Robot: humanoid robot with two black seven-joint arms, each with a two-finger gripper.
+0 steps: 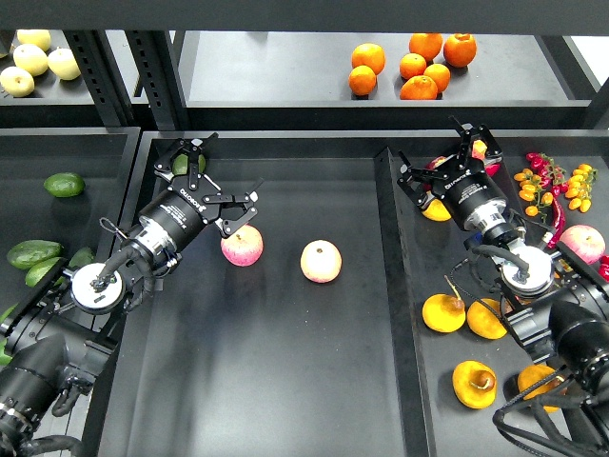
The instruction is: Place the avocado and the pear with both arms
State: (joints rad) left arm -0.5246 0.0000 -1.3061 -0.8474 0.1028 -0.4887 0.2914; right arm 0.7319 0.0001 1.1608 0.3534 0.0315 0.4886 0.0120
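Observation:
The dark green avocado (pixel 178 164) lies in the far-left corner of the middle tray (pixel 285 381), mostly hidden behind my left gripper (pixel 222 169). That gripper is open and empty, right over and beside the avocado. Several orange-yellow pears lie in the right tray (pixel 428 400). One pear (pixel 435 210) sits at its far left, partly hidden under my right gripper (pixel 439 155), which is open and empty just above it. Other pears (pixel 443 312) lie nearer the front.
Two pink-yellow apples (pixel 242 246) (pixel 321 261) lie mid-tray. Red apples (pixel 582 243) and small tomatoes (pixel 542 181) are in the right tray. More avocados (pixel 64 184) fill the left tray. Oranges (pixel 419 67) and pale fruit (pixel 38 57) sit on the back shelf.

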